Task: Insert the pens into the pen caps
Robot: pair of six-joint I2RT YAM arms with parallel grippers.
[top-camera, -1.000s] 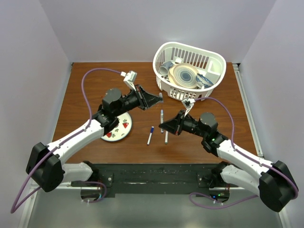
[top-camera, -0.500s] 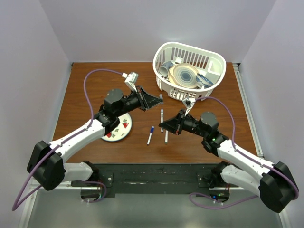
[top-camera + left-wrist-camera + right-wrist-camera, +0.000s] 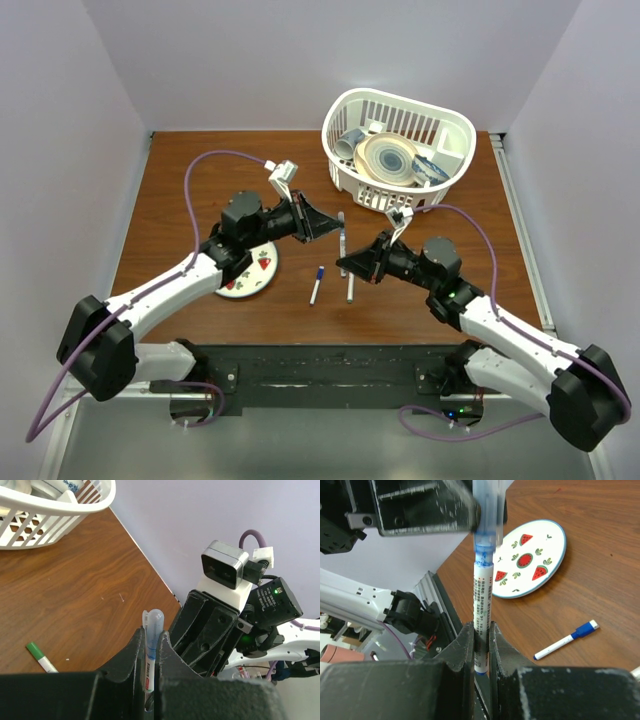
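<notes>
Top external view: your 2 arms meet above the middle of the table [image 3: 180, 200], holding 1 pen [image 3: 341, 245] between them along the 12-to-6 line. The left gripper [image 3: 334, 224] reaches in from 9 o'clock, its fingers pressed onto a pale blue see-through cap [image 3: 490, 505]. The right gripper [image 3: 343, 266] comes from 4 o'clock, its fingers pinching the white barrel low down. That grip leaves the blue nib end free to slide into the cap's mouth. In the right wrist view the nib looks just inside, probably not fully seated. With 1 part in each gripper, pushing them together should close it. A blue-capped pen [image 3: 316, 284] lies at 7 o'clock of the held pen, a watermelon plate [image 3: 255, 275] at 8 o'clock, a white basket [image 3: 350, 180] at 1 o'clock.
</notes>
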